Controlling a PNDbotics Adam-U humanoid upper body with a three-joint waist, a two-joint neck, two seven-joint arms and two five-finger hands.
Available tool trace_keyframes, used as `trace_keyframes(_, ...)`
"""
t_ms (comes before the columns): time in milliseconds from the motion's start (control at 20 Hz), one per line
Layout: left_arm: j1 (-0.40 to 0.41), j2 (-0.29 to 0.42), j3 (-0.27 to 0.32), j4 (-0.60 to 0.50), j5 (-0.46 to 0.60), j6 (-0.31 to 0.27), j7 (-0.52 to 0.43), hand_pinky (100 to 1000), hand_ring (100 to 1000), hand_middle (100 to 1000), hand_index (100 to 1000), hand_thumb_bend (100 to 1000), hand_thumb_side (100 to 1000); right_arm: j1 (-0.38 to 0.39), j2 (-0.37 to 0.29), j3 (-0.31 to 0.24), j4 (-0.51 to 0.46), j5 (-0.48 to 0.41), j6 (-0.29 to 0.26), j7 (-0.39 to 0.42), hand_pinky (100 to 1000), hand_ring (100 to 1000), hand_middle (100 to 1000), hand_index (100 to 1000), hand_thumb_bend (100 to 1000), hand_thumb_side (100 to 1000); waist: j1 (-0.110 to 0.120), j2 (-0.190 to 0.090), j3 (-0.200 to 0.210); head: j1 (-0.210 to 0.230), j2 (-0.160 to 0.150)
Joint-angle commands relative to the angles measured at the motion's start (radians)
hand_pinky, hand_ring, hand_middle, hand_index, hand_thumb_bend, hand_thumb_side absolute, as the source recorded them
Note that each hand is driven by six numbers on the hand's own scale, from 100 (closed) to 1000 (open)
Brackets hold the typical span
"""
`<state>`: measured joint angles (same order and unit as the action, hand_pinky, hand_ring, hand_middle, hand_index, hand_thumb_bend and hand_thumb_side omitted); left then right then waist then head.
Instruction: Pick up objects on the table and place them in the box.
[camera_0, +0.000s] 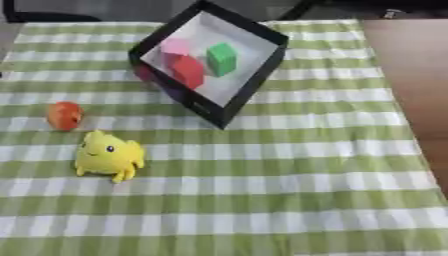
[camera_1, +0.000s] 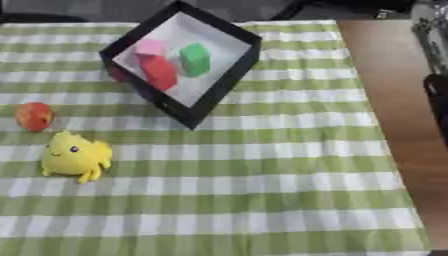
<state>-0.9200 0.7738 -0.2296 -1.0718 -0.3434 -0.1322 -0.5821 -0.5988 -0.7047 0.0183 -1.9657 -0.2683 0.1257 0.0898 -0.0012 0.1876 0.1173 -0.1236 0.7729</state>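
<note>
A black box (camera_0: 248, 89) with a white inside stands tilted at the back middle of the cloth. It holds a pink block (camera_0: 175, 46), a red block (camera_0: 187, 71) and a green block (camera_0: 221, 58). Left of the box, an orange-red round thing (camera_0: 65, 115) lies on the cloth. A yellow plush toy (camera_0: 108, 156) sits just in front of it. My left hand shows in no view. A dark shape that seems to be my right arm or hand (camera_1: 436, 100) hangs at the right edge of the right eye view, well off the cloth and away from all the objects.
A green and white checked cloth (camera_0: 289, 190) covers the table. A bare brown surface (camera_0: 416, 65) runs along its right side. Dark shapes lie beyond the far edge.
</note>
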Motion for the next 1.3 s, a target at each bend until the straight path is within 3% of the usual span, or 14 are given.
trace_keyframes(50, -0.052, -0.025, 0.003, 0.088, -0.114, -0.035, -0.02, 868, 779, 777, 858, 663, 131, -0.019, -0.015, -0.004, -0.001, 0.007, 0.005, 0.005, 904, 698, 686, 804, 124, 189, 0.019, -0.027, -0.003, 0.014, -0.003)
trace_keyframes(200, -0.079, -0.07, 0.014, 0.174, -0.171, -0.057, -0.026, 862, 774, 767, 847, 613, 100, -0.021, -0.012, -0.002, 0.001, 0.009, 0.008, 0.006, 905, 697, 685, 804, 122, 194, 0.022, -0.025, -0.007, 0.02, -0.003)
trace_keyframes(350, -0.097, -0.11, 0.016, 0.225, -0.192, -0.073, -0.045, 866, 776, 764, 847, 644, 125, -0.022, -0.009, -0.001, 0.002, 0.011, 0.011, 0.009, 906, 697, 685, 803, 120, 196, 0.024, -0.024, -0.011, 0.028, -0.003)
trace_keyframes(700, -0.12, -0.183, 0.009, 0.284, -0.247, -0.105, -0.07, 855, 772, 755, 828, 726, 211, -0.024, 0.001, 0.0, 0.004, 0.016, 0.014, 0.012, 906, 695, 684, 802, 118, 197, 0.023, -0.024, -0.019, 0.049, -0.003)
trace_keyframes(900, -0.13, -0.224, 0.013, 0.321, -0.305, -0.112, -0.05, 840, 767, 746, 801, 683, 208, -0.024, 0.006, 0.001, 0.006, 0.015, 0.016, 0.01, 905, 693, 682, 801, 119, 198, 0.019, -0.026, -0.021, 0.062, -0.003)
trace_keyframes(1300, -0.131, -0.256, 0.013, 0.351, -0.416, -0.136, -0.036, 825, 780, 763, 807, 696, 178, -0.023, 0.014, 0.0, 0.005, 0.011, 0.02, 0.002, 906, 690, 680, 799, 117, 200, 0.018, -0.03, -0.025, 0.068, -0.003)
